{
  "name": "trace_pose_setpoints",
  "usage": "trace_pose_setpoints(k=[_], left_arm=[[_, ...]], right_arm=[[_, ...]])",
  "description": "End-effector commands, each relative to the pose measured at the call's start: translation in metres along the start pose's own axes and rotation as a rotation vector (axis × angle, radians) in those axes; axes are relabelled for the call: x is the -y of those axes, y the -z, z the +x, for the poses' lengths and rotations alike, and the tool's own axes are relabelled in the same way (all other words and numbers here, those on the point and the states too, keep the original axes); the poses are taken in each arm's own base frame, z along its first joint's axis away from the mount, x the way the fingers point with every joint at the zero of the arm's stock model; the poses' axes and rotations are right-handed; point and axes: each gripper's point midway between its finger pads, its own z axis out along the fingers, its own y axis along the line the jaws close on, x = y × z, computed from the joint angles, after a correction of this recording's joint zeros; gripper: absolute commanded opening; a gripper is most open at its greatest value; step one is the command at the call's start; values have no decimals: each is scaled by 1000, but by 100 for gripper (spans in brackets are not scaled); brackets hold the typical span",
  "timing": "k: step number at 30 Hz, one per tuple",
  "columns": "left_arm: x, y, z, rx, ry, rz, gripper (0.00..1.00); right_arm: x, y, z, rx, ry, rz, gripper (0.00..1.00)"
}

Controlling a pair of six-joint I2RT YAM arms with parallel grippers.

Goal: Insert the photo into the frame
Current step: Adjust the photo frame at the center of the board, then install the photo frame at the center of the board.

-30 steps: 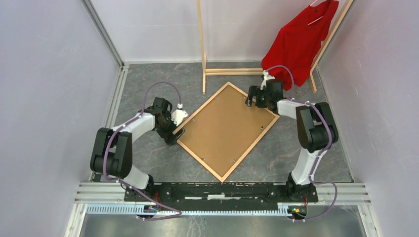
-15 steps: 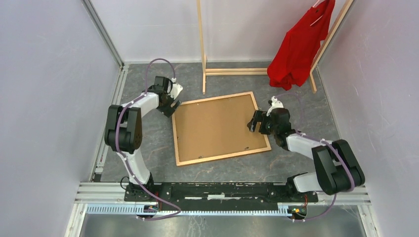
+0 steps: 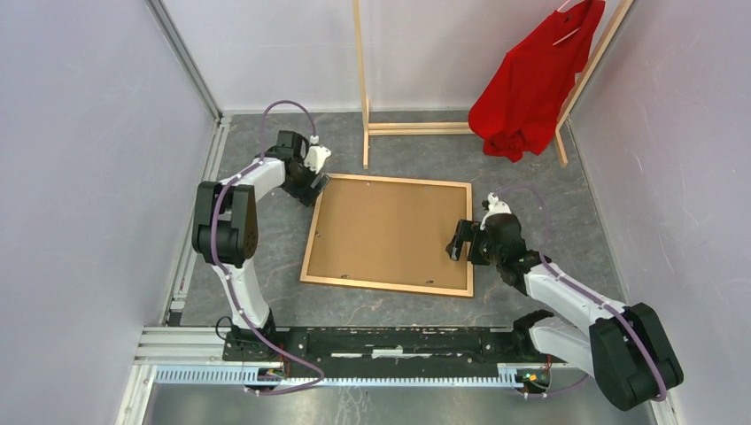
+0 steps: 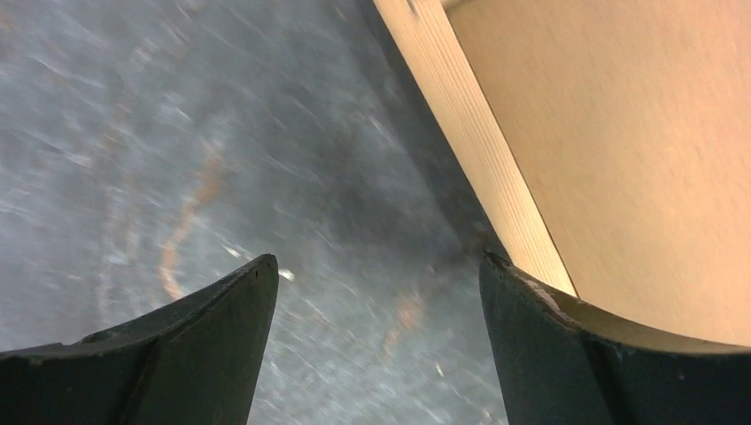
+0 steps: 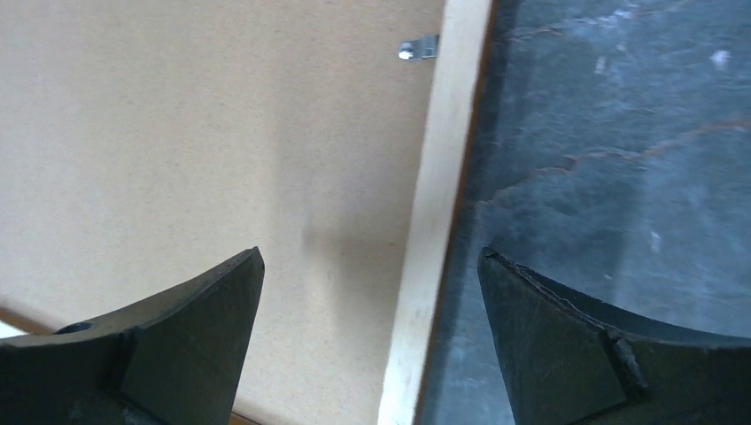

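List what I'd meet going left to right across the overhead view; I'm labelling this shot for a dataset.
left gripper → frame, lying flat on the table → right gripper, over the frame's right edge → red shirt, hanging at the far right. The wooden rack is left out because it spans too much of the view.

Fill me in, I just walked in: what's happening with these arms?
Two arms are at a frame lying back up on the table, its brown backing showing. The left fingers are open at its far left corner. The right fingers are open, straddling its right edge. Neither grips it. No photo is visible.
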Motion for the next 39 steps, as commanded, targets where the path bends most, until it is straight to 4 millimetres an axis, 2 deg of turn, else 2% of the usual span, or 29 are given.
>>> trace_pose_setpoints(k=[1, 4, 5, 8, 11, 14, 17, 19, 21, 22, 24, 27, 31, 39], left_arm=[[18, 36, 29, -33, 51, 190, 88], [22, 51, 39, -25, 81, 285, 85], [32, 54, 42, -27, 86, 337, 83], [58, 60, 41, 9, 106, 461, 83], [76, 61, 40, 38, 132, 547, 80], [83, 51, 48, 9, 156, 581, 69], [92, 43, 57, -16, 171, 621, 58], [95, 42, 60, -20, 169, 634, 50], [88, 41, 65, -14, 199, 635, 43], [89, 41, 66, -14, 203, 642, 39], [90, 42, 68, -13, 208, 658, 31], [90, 46, 67, 8, 229, 700, 23], [84, 44, 67, 15, 260, 718, 19], [86, 37, 74, -9, 303, 744, 18]], right_arm=[[16, 13, -18, -30, 69, 150, 98], [-4, 13, -42, 25, 72, 82, 98], [-15, 13, -55, 49, 73, 49, 98], [-40, 8, -74, 56, 101, 11, 98], [-98, -2, -88, 74, 162, -145, 96], [-176, -16, -88, 53, 238, -368, 93], [-248, -26, -77, 14, 293, -585, 89], [-284, -40, -61, -38, 335, -692, 86], [-318, -44, -55, -54, 378, -792, 85], [-328, -50, -47, -76, 400, -817, 84], [-347, -61, -42, -97, 431, -858, 83], [-356, -87, -28, -149, 449, -861, 82], [-362, -109, -17, -186, 461, -867, 81], [-367, -118, 14, -250, 486, -917, 79]])
